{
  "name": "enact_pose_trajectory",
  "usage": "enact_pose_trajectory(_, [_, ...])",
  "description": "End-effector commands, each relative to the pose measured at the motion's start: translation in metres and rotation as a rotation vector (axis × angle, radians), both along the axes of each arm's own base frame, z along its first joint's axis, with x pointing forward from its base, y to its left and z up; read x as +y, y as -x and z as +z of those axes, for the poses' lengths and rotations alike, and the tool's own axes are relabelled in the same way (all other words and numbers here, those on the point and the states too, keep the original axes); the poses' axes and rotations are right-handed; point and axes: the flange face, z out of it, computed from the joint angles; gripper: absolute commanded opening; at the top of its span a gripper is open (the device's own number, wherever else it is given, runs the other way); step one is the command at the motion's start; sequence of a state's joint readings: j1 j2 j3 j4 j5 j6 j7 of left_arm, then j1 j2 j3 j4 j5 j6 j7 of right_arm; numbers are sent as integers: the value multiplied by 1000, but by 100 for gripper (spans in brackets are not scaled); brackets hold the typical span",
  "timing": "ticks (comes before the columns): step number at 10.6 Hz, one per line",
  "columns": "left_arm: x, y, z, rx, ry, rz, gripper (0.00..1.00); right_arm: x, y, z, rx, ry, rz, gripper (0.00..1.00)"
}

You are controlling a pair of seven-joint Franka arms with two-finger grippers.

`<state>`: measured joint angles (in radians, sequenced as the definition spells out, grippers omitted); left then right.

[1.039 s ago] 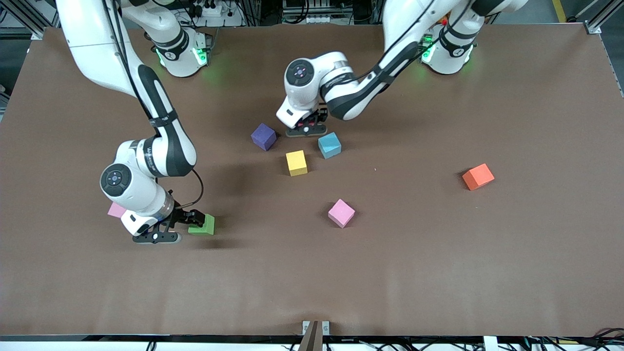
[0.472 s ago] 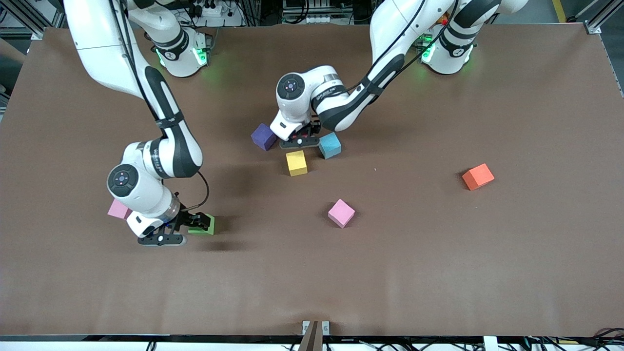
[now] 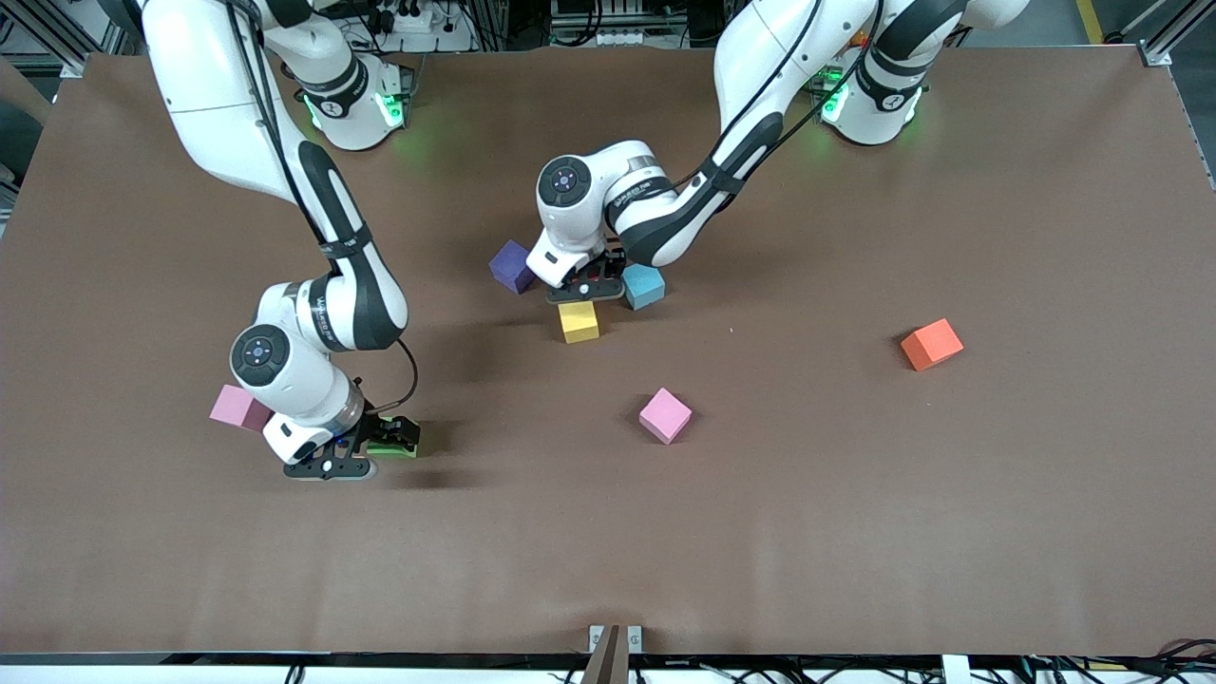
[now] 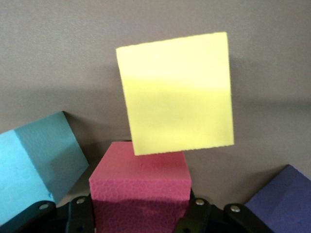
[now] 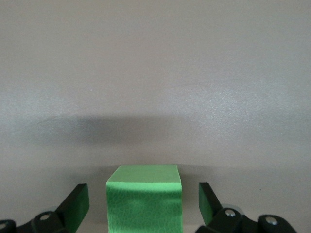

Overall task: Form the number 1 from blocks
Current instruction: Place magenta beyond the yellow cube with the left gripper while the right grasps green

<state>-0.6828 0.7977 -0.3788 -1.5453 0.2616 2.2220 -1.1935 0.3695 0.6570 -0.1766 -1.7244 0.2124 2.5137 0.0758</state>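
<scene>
The left gripper is gripping the red block at 12 o'clock of the yellow block. The right gripper is standing open around the green block, its fingers apart from it.

We see a broad brown table evenly lit, with metal framing and cables along its edge.

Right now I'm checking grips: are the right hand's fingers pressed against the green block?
No: in the right wrist view the right hand stands open, with gaps between the green block and both fingers.
</scene>
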Motion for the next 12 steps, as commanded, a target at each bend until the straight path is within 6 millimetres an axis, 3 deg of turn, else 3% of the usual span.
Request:
enact_pose_trajectory(1, [-7,-1,-4,-16,-18,-36,0,-1,-5,0,-9,4,0,100])
enact_pose_trajectory(3, [-9,-6,-4,-19,-8,-49,0,7,2,-13,4,13,15,100])
enact_pose_trajectory(4, [-7,-13,-2,-27,-7,-41,0,4,8,-25,24,20,13,94])
enact_pose_trajectory(5, [-7,-15,-1,-31,-5,-40,0,4,10,-26,31,20,11,77])
enact_pose_trajectory(6, [-6,-19,0,-34,-2,-35,10,3,10,-26,33,18,2,57])
enact_pose_trajectory(7, [-5,-28,3,-47,2,-24,51,4,9,-24,30,15,-5,39])
enact_pose_trajectory(8, [-4,-29,1,-48,1,-27,100,4,9,-22,31,10,-11,29])
enact_pose_trajectory(12, [-7,-26,10,-60,6,6,100,15,10,22,21,-19,-17,34])
